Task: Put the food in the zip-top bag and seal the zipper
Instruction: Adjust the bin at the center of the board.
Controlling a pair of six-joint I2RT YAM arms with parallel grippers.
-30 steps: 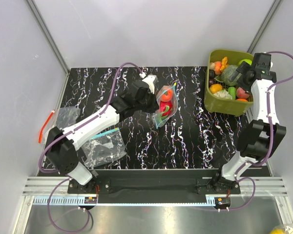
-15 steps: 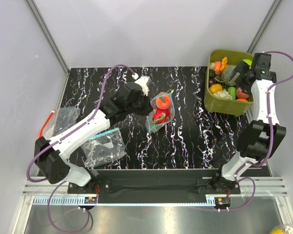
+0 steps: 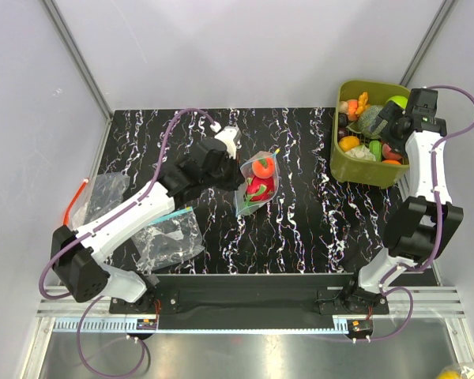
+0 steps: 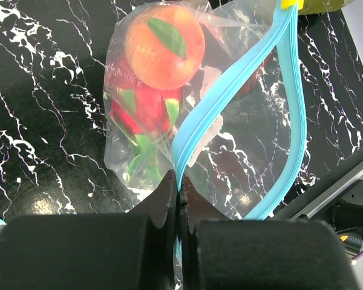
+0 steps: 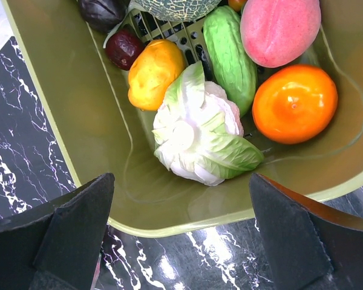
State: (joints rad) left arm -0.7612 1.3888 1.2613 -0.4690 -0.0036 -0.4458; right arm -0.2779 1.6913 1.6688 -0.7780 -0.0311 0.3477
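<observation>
The clear zip-top bag (image 3: 257, 186) lies mid-table with an orange fruit (image 4: 164, 45) and a red and green piece (image 4: 144, 109) inside. Its blue-green zipper (image 4: 239, 75) gapes wide along most of its length. My left gripper (image 4: 179, 184) is shut on the middle of the zipper's left side; in the top view it (image 3: 235, 180) sits at the bag's left edge. My right gripper (image 5: 180, 229) is open and empty above the olive-green tub (image 3: 341, 154), over a white-green cauliflower (image 5: 196, 127), an orange (image 5: 294, 104), a green gourd (image 5: 230, 54) and a peach piece (image 5: 279, 27).
Two other clear bags lie at the left, one crumpled (image 3: 103, 189) with an orange-red strip (image 3: 69, 207) and one flat (image 3: 167, 238) near the front. The tub (image 5: 78, 103) holds several more toy foods. The cell's grey walls close in the table's sides.
My left gripper has drawn back slightly toward the left and front, pulling the bag with it. The right arm has stayed over the tub.
</observation>
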